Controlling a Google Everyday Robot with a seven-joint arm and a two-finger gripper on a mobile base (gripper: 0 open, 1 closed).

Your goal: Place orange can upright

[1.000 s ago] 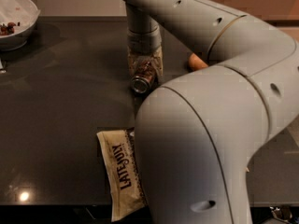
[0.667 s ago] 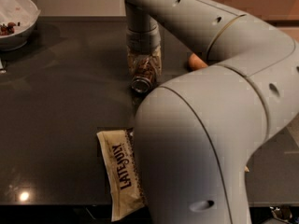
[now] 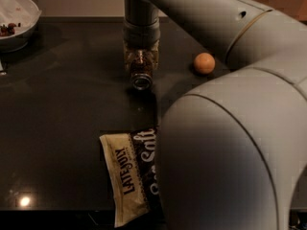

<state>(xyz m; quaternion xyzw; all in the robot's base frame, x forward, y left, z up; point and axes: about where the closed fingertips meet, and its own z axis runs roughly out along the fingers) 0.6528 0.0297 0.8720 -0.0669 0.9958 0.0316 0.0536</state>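
The orange can (image 3: pixel 141 70) is a small coppery-brown cylinder with dark markings. It is tilted, with its silver end (image 3: pixel 141 83) facing the camera, low over the dark table (image 3: pixel 62 109). My gripper (image 3: pixel 141 60) comes down from the top of the camera view on its grey wrist. Its fingers (image 3: pixel 127 56) sit on both sides of the can and hold it. I cannot tell whether the can touches the table.
A round orange ball (image 3: pixel 205 63) lies to the right of the can. A brown-and-cream chip bag (image 3: pixel 129 171) lies near the front edge, partly hidden by my arm's large grey elbow (image 3: pixel 230 157). A white bowl (image 3: pixel 17 20) stands at the back left corner.
My arm's near part has shifted right, so the whole orange ball and more of the chip bag now show. The gripper and can have stayed almost in place.
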